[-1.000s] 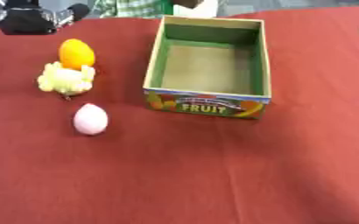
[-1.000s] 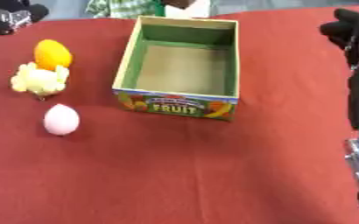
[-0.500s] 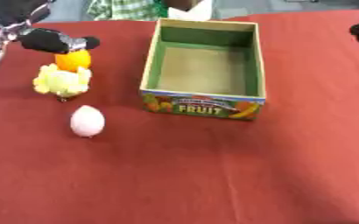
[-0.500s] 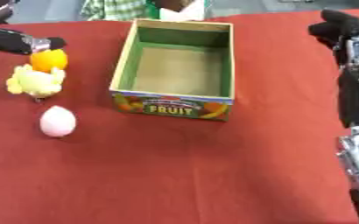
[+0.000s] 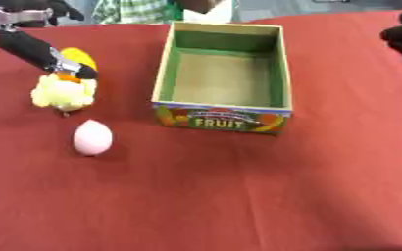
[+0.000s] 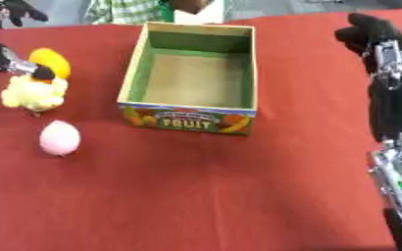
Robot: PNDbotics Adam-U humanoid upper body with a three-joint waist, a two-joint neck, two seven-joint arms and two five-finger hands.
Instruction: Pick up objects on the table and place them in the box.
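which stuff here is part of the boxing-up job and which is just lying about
Job:
- fruit box, empty
- orange fruit, under the left hand
- yellow plush toy
- pink egg

Lying about:
- red tablecloth
- right hand, raised at the far right, idle
- checked cloth at the far edge

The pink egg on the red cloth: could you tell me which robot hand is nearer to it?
Left. The left robot hand is up at the orange fruit, just beyond the yellow plush from the pink egg. The right robot hand hangs past the box, far across the table.
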